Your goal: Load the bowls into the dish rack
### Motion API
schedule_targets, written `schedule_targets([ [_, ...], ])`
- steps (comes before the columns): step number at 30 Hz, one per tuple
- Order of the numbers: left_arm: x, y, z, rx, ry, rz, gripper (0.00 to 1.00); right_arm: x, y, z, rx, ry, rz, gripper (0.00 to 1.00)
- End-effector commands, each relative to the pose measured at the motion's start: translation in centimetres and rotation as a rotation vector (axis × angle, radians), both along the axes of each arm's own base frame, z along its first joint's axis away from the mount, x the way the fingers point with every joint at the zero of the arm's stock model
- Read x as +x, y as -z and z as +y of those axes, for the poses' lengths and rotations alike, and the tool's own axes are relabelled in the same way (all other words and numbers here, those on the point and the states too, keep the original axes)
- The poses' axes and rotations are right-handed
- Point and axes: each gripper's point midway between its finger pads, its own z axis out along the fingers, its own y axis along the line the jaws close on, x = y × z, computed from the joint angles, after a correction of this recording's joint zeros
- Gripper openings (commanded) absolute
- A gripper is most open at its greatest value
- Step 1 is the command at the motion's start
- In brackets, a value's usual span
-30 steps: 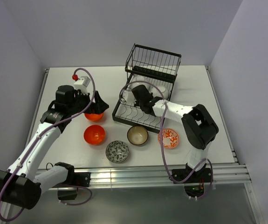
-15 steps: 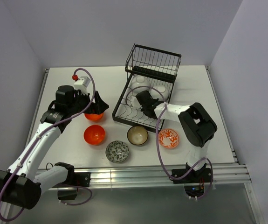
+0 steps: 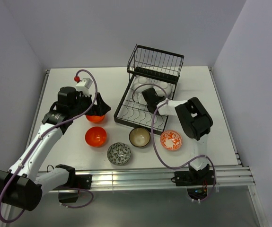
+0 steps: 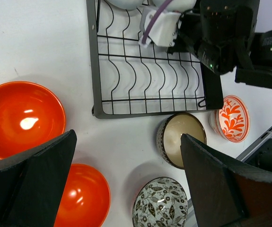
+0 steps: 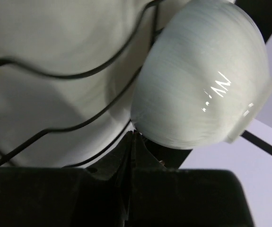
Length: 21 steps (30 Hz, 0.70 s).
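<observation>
L claw point(image 4: 127, 137) released, wide open, above table near orange bowl point(image 4: 22, 116). R claw point(image 5: 133, 135) clenched, empty, inside dish rack point(image 3: 131, 113), just beside tilted white bowl point(image 5: 202, 80).

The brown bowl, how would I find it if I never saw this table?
Find the big black dish rack. Just in front of its near edge sits the brown bowl, between a grey-patterned bowl and an orange-and-white bowl. It alone is plain cream inside with a dark rim.
</observation>
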Motion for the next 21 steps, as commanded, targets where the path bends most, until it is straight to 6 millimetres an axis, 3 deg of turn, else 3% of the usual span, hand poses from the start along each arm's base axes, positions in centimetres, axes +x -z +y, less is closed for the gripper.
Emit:
schedule_targets([
  [1, 0.5, -0.7, -0.1, -0.016, -0.002, -0.024, 0.98, 3.1, -2.4, 0.5, 0.024, 0.016, -0.117, 0.00],
  [8, 0.6, -0.6, -0.1, -0.014, -0.003, -0.022, 0.98, 4.9, -2.4, -0.1, 0.007, 0.040, -0.145, 0.00],
  [11, 0.4, -0.7, 0.0, -0.012, -0.002, -0.029, 0.98, 4.0, -2.7, 0.1, 0.030, 0.031, -0.130, 0.00],
  [12, 0.4, -0.7, 0.0, -0.011, -0.001, -0.032, 0.98, 3.7, -3.9, 0.5, 0.057, 0.012, -0.143, 0.00],
  [13, 0.3, -0.7, 0.0, -0.012, 0.000, -0.032, 0.98, 2.7, -3.5, 0.6, 0.057, 0.000, -0.120, 0.00],
  [17, 0.1, -0.6, -0.1, -0.019, 0.006, -0.029, 0.98, -0.2, -5.3, 4.2, 0.138, -0.091, -0.109, 0.00],
  [21, 0.4, -0.8, -0.2, -0.022, 0.004, -0.033, 0.98, -1.7, -5.0, 8.1, 0.176, -0.160, -0.064, 0.00],
])
